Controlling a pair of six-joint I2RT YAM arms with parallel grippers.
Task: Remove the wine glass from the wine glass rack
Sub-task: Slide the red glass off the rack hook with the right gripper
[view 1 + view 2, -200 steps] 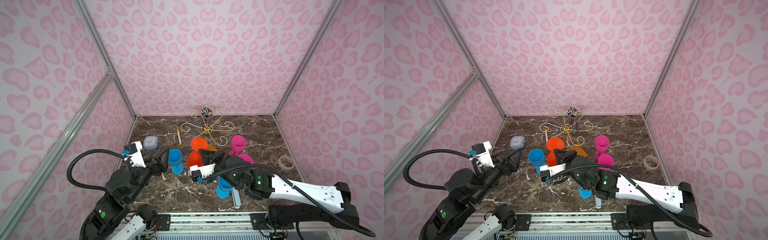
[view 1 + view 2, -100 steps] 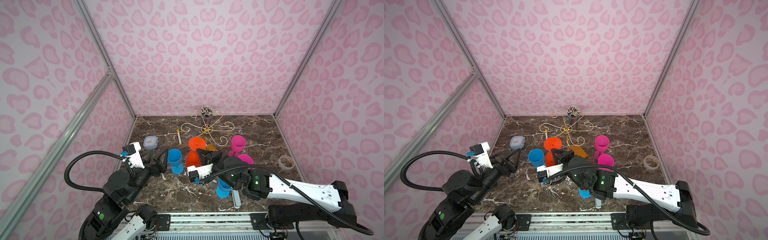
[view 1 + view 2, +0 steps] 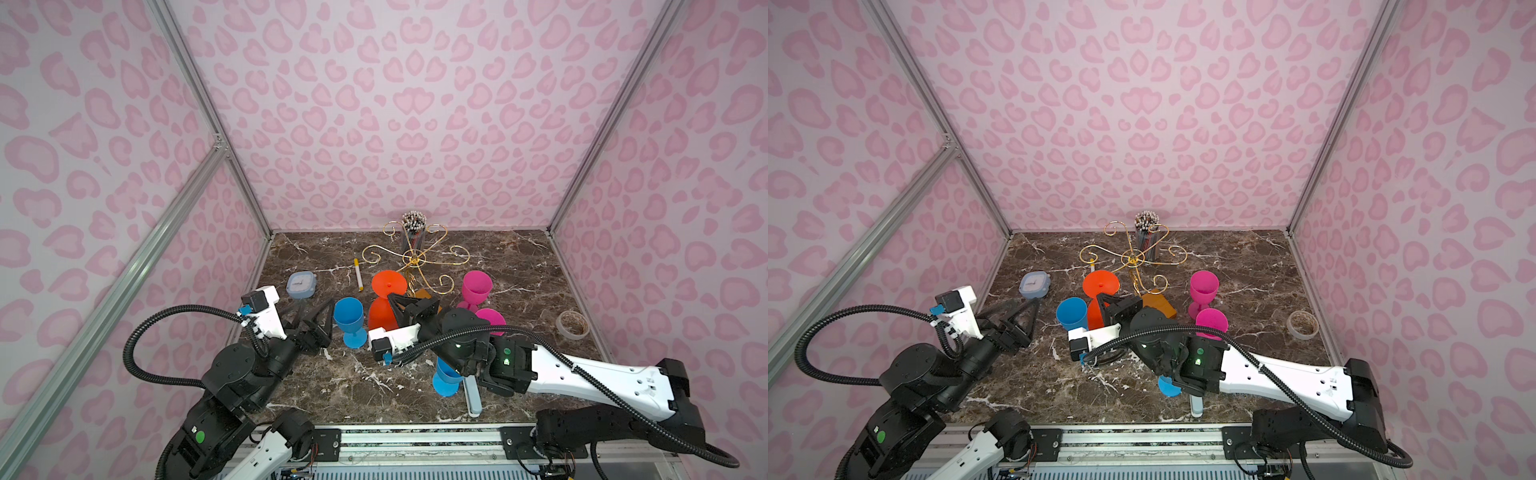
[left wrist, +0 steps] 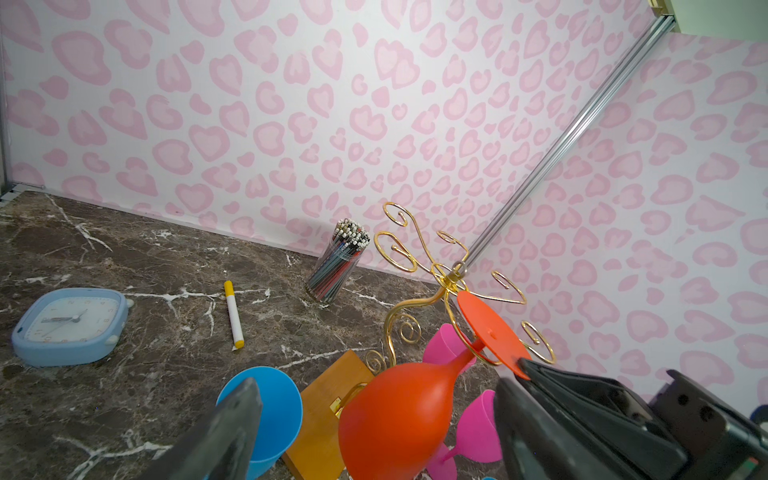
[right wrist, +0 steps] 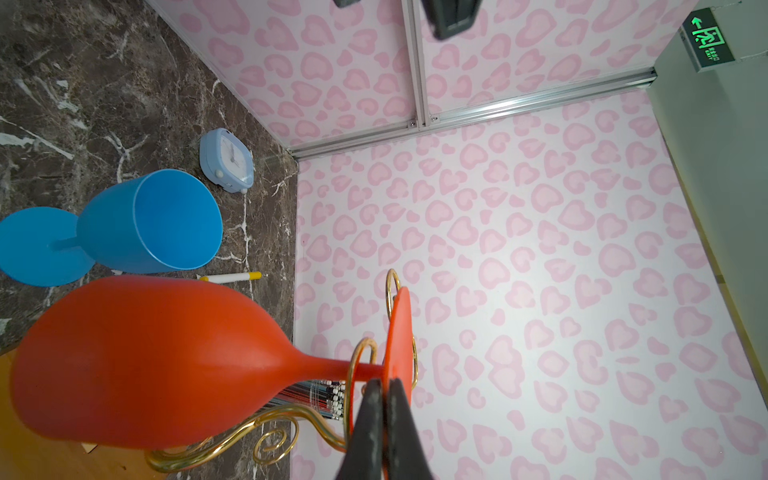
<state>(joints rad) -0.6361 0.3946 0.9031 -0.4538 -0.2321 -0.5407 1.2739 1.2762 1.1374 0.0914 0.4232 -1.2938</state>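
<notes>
**Right claw pinches the foot of the hanging orange wine glass**

Nearest the front edge, the right arm stretches low over the table [image 3: 519,270] toward the middle, with its wrist rolled sideways. The right claw [image 5: 385,386] is pressed together on the rim of the wine glass's foot. The left arm reaches in from the left. The left claw [image 3: 318,318] stands wide apart, holding nothing, just beside an upright, empty blue glass [image 3: 348,316]. A second blue glass [image 3: 445,378] stands partly hidden under the right arm. An empty pink glass [image 3: 476,289] stands upright to the right of the rack.

The wine glass [image 3: 380,316] is orange and opaque. It hangs bowl-down and tilted, its stem inside a gold loop of the wine glass rack [image 3: 415,259] and its flat foot above the loop. Behind the rack, by the back wall, a clear cup [image 4: 337,266] is packed with pencils.
</notes>
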